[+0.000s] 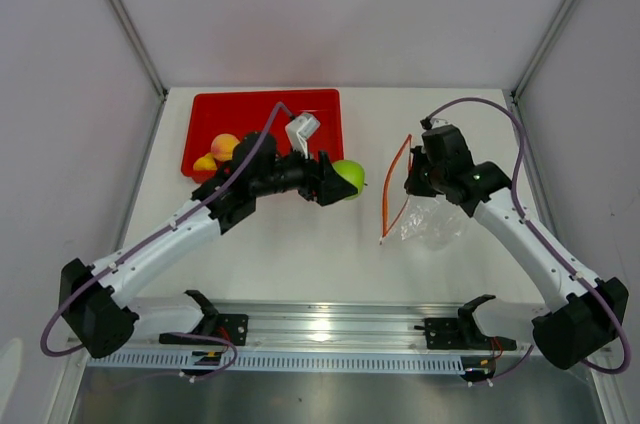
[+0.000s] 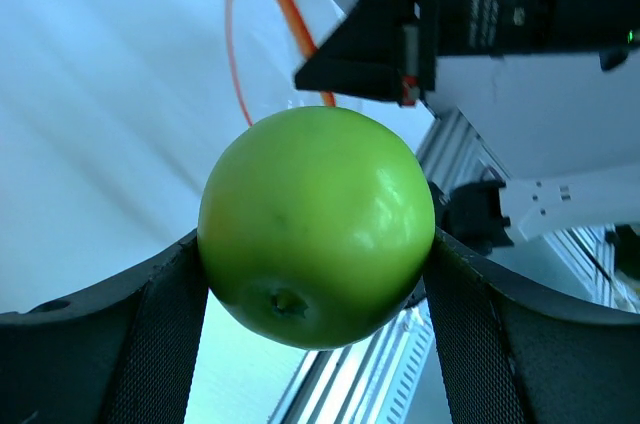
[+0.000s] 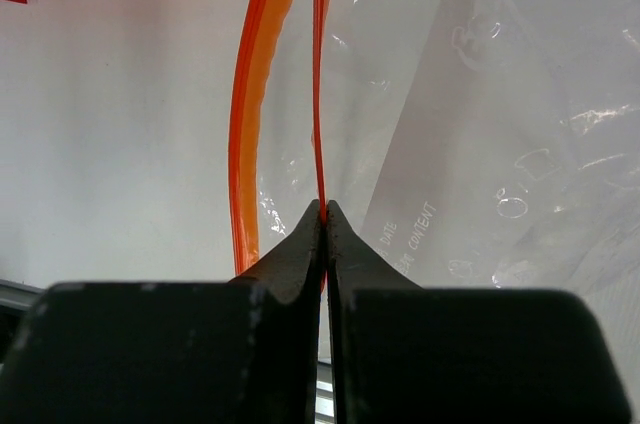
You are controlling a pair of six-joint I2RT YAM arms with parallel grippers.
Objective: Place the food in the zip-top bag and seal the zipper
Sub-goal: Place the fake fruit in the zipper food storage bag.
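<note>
One white tabletop (image 1: 300, 244), matte and flat, is boxed in by pale grey walls (image 1: 330, 4) on three sides. A silver slotted rail (image 1: 330, 329) runs along its near edge, where both arm bases sit.

Item, red tray (image 1: 200, 114): glossy rigid plastic, rectangular, with a raised rim, at the far left of the table. In its left end I count an orange-yellow peach (image 1: 225, 147) and a smaller yellow piece (image 1: 205, 163), touching each other (no other fruit is clear to me from overhead).

Item, green apple (image 2: 315, 224): round, smooth and shiny, with a dimple on the side facing my left wrist camera. The left gripper (image 1: 345, 180) has it clamped, with one black woven-textured pad pressed to each flank. It sits just off the tray's near right corner, between the tray and the bag.

Item, zip-top bag (image 1: 435, 222): clear crinkled film printed "DATE" and "CONTENT", held up over the right half of the table.

Item, zipper (image 3: 250, 94): a thin orange-red strip along the bag's mouth, its two lips parted. The left lip bows out toward the apple. The right lip runs straight, edge-on, into the right gripper (image 3: 323, 209), whose black jaws are pressed together on it.

The apple is to the left of the bag's open mouth and apart from it, outside the bag.
</note>
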